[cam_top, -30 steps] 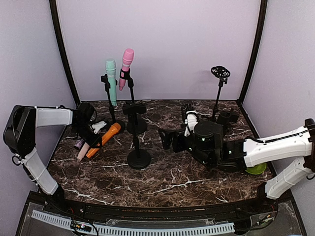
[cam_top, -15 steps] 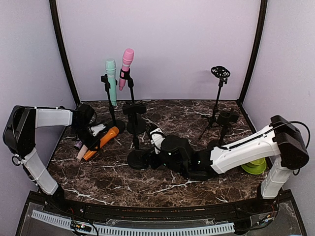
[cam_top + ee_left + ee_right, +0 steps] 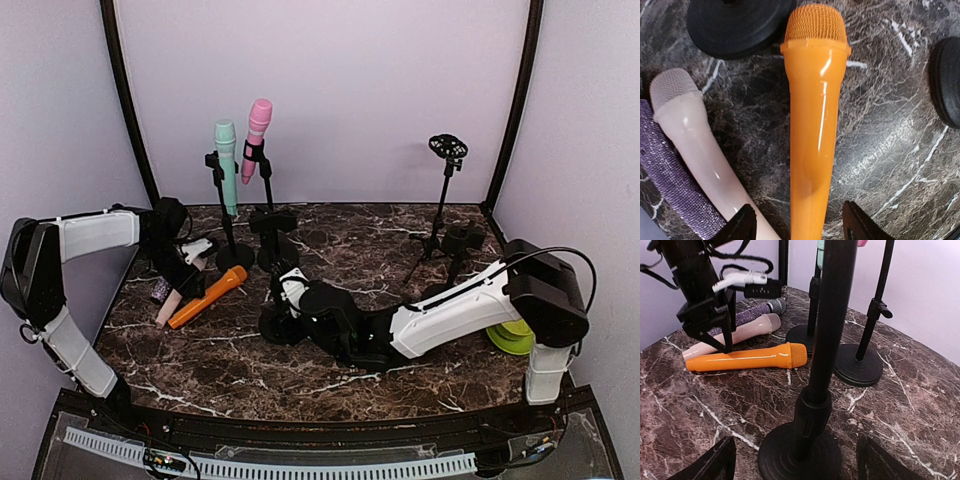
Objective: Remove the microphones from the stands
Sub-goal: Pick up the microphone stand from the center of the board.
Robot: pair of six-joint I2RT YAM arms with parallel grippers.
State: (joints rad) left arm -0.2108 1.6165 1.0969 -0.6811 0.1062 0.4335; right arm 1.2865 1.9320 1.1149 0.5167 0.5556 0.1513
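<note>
My left gripper (image 3: pixel 800 222) hangs open, one finger on each side of the orange microphone (image 3: pixel 815 125) and clear of it. Seen from overhead, it lies flat on the table (image 3: pixel 250 375), head toward two o'clock. My right gripper (image 3: pixel 795 460) gapes wide, straddling the stand (image 3: pixel 827 340) without touching.

dark brown marble table (image 3: pixel 400 250) with white veins. an orange microphone (image 3: pixel 815 115), a pale pink microphone (image 3: pixel 700 145), a glittery purple microphone (image 3: pixel 670 185), a mint green microphone (image 3: pixel 226 160) and a bright pink microphone (image 3: pixel 259 125). black stands (image 3: pixel 825 340), a lime green dish (image 3: pixel 512 340), lilac walls (image 3: pixel 350 80).
</note>
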